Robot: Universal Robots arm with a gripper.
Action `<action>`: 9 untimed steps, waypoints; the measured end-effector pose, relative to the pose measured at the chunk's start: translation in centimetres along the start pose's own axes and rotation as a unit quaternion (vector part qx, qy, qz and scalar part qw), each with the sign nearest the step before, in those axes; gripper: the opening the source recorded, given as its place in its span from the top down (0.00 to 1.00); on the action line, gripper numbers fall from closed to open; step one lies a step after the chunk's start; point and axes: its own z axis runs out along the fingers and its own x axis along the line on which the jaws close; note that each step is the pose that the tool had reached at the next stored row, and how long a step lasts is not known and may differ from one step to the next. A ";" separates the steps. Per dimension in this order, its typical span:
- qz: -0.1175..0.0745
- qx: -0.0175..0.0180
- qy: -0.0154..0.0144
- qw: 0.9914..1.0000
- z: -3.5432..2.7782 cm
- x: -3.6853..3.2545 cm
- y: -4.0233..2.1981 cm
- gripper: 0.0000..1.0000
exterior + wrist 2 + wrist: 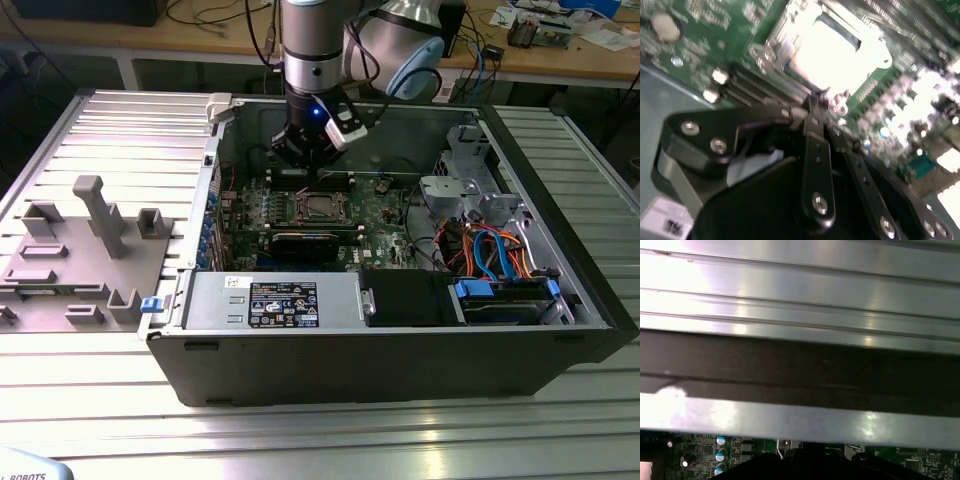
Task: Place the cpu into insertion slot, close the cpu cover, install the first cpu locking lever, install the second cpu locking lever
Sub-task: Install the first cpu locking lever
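Note:
Inside the open computer case, the insertion slot (319, 192) sits mid-way on the green circuit board (378, 203). The grey cpu (318, 207) lies in it, glaring bright in the second wrist view (835, 50). The silvery cpu cover (782, 42) seems to lie flat around the chip as a frame. My gripper (309, 160) hangs just behind the socket, low over the board. In the second wrist view its black fingers meet at the tip (812, 106), right at the socket's edge, shut. I cannot tell whether anything thin is pinched there.
A long black card (300, 244) and the power supply box (285, 302) lie in front of the socket. A drive cage with blue and orange cables (490, 250) fills the exterior view's right. A grey parts fixture (85, 250) stands on the slatted table beside the case. The case wall (800, 420) is close to the wrist.

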 end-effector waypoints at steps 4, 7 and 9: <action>-0.002 0.000 0.000 1.000 0.03 0.30 0.30 0.89; -0.002 0.000 0.000 1.000 0.16 0.27 0.64 0.89; -0.002 0.000 0.000 1.000 0.26 0.26 0.71 0.89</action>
